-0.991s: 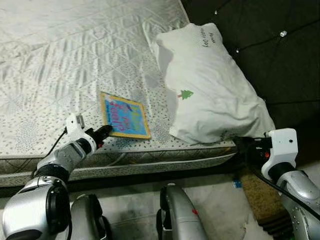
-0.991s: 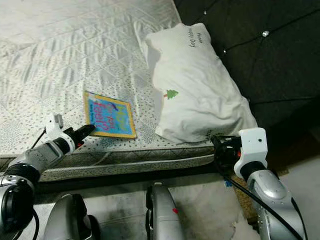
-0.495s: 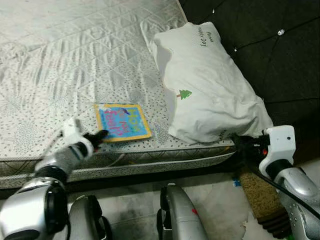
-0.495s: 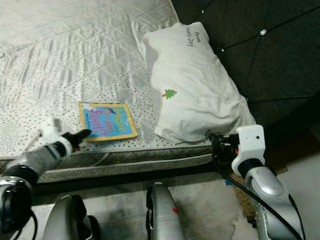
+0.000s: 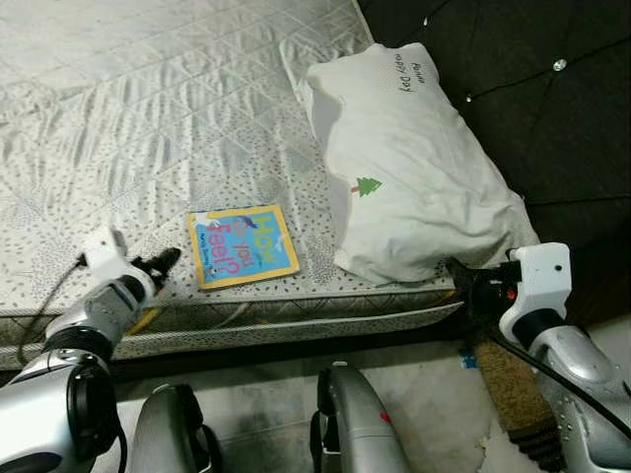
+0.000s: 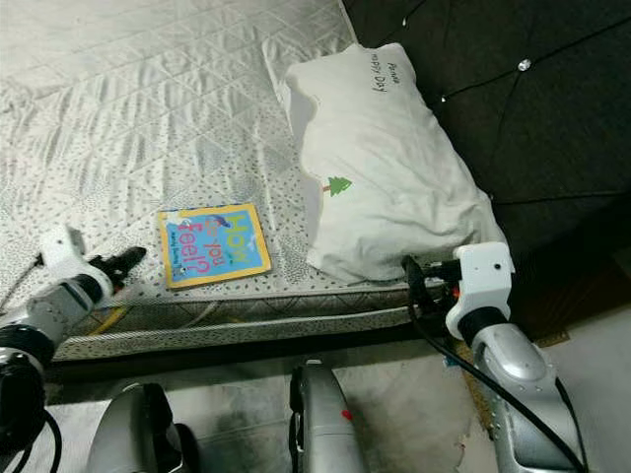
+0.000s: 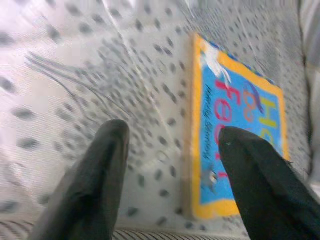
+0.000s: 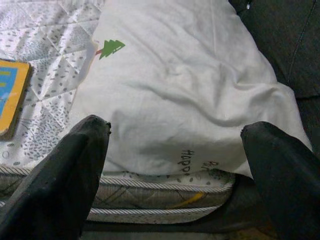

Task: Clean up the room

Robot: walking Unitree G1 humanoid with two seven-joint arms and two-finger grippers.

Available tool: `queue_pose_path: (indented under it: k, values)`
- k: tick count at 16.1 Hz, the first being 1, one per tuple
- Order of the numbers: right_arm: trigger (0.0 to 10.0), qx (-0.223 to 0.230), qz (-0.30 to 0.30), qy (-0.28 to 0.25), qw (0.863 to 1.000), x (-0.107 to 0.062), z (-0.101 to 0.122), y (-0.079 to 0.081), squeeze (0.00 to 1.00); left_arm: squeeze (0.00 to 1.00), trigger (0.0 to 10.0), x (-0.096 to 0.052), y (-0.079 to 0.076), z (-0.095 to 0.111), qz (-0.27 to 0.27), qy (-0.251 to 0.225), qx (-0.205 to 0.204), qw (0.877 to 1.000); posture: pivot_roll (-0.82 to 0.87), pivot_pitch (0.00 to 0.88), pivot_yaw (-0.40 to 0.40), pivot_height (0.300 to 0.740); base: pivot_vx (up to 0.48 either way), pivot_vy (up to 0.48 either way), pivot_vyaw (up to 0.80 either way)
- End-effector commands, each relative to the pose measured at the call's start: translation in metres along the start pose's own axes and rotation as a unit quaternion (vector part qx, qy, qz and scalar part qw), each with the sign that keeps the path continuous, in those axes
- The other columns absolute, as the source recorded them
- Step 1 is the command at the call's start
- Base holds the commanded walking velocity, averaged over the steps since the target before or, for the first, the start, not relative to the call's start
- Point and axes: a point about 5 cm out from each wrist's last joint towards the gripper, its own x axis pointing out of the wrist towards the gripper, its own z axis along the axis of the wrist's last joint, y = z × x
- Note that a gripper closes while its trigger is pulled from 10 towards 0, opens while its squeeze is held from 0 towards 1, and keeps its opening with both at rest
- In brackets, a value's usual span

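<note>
Book (image 5: 243, 245) released, now flat on mattress (image 5: 148, 118); left gripper (image 5: 163, 262) withdrawn, fingers (image 7: 105, 165) open.

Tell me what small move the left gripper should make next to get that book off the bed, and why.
Probably ease the left gripper to the right toward the book. Its fingers are open but apart from the book's near edge, which lies flat on the mattress near the front edge.
</note>
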Motion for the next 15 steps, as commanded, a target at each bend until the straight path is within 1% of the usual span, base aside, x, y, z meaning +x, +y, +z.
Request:
queue_pose_path:
  k: [1,2,3,4,5,6,7,8,9,10,11,12,13,14,15]
  values:
    - [10.0,0.006,-0.007,0.005,1.0,0.002,-0.005,0.0,0.0,1.0,10.0,-0.001,0.004,0.0,0.009,-0.006,0.016,1.0,-0.28,0.199,-0.164,0.611,0.0,0.0,0.0]
    - [10.0,0.015,-0.004,0.002,1.0,0.006,-0.006,0.006,0.0,1.0,10.0,-0.002,0.005,0.004,0.01,-0.02,0.028,0.999,-0.25,0.192,-0.157,0.611,0.0,0.0,0.0]
    - [10.0,0.04,0.007,-0.004,0.999,0.013,-0.009,0.019,0.0,1.0,10.0,-0.004,0.006,0.009,0.006,-0.052,0.067,0.996,-0.19,0.181,-0.144,0.611,0.0,0.0,0.0]
    - [10.0,0.056,0.016,-0.008,0.998,0.018,-0.01,0.029,0.0,1.0,10.0,-0.007,0.01,0.01,0.009,-0.073,0.088,0.993,-0.16,0.177,-0.138,0.611,0.0,0.0,0.0]
    - [10.0,0.074,0.025,-0.01,0.997,0.023,-0.011,0.037,0.0,1.0,10.0,-0.01,0.012,0.008,0.002,-0.093,0.071,0.993,-0.13,0.173,-0.135,0.611,0.0,0.0,0.0]
    - [10.0,0.087,0.031,-0.011,0.996,0.026,-0.011,0.043,0.0,1.0,10.0,-0.014,0.015,0.006,0.004,-0.108,0.072,0.992,-0.12,0.172,-0.132,0.611,0.0,0.0,0.0]
    - [10.0,0.093,0.033,-0.012,0.995,0.029,-0.012,0.048,0.0,1.0,10.0,-0.019,0.018,0.003,0.008,-0.124,0.1,0.987,-0.09,0.167,-0.123,0.611,0.0,0.0,0.0]
    - [10.0,0.121,0.032,-0.013,0.992,0.036,-0.014,0.054,0.0,1.0,10.0,-0.035,0.019,-0.009,0.014,-0.153,0.101,0.983,-0.05,0.161,-0.107,0.611,0.0,0.0,0.0]
    - [10.0,0.147,0.026,-0.013,0.989,0.042,-0.015,0.055,0.0,1.0,10.0,-0.05,0.017,-0.017,0.026,-0.179,0.096,0.979,-0.03,0.158,-0.097,0.611,0.0,0.0,0.0]
    - [10.0,0.158,0.025,-0.013,0.987,0.046,-0.017,0.057,0.0,1.0,10.0,-0.062,0.012,-0.022,0.028,-0.2,0.11,0.973,-0.01,0.153,-0.087,0.611,0.0,0.0,0.0]
    - [10.0,0.162,0.025,-0.013,0.986,0.049,-0.018,0.059,0.0,1.0,10.0,-0.069,0.01,-0.026,0.026,-0.208,0.121,0.97,0.0,0.15,-0.08,0.611,0.0,0.0,0.0]
    - [10.0,0.177,0.026,-0.011,0.984,0.051,-0.02,0.063,0.0,1.0,10.0,-0.076,0.006,-0.029,0.022,-0.223,0.163,0.961,0.01,0.149,-0.072,0.611,0.0,0.0,0.0]
    - [10.0,0.191,0.027,-0.01,0.981,0.051,-0.021,0.066,0.0,1.0,10.0,-0.081,0.006,-0.031,0.024,-0.233,0.183,0.955,0.02,0.147,-0.07,0.611,0.0,0.0,0.0]
    - [10.0,0.196,0.032,-0.012,0.98,0.053,-0.023,0.071,0.0,1.0,10.0,-0.086,0.0,-0.035,0.014,-0.222,0.165,0.961,0.04,0.142,-0.067,0.611,0.0,0.0,0.0]
    - [10.0,0.2,0.036,-0.013,0.979,0.053,-0.023,0.073,0.0,1.0,10.0,-0.087,-0.002,-0.036,0.009,-0.219,0.167,0.961,0.04,0.142,-0.066,0.611,0.0,0.0,0.0]
